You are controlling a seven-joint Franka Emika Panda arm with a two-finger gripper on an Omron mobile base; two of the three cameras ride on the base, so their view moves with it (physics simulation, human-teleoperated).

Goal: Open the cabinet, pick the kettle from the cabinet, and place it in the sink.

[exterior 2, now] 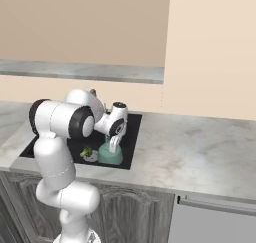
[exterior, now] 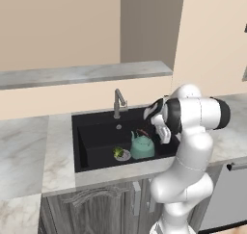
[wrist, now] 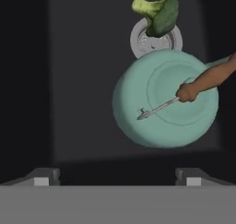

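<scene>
Kettle (exterior: 142,147) sat upright in sink (exterior: 87,132) beside drain (exterior: 122,155); gripper (wrist: 117,177) hovered above, fingers released, empty; placement looked done.

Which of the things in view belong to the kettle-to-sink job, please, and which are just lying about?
Belong to the job:
- teal kettle, sitting in the sink
- black sink
- gripper, fingers open above the kettle

Just lying about:
- broccoli piece at the drain in the sink
- faucet
- marble counter
</scene>
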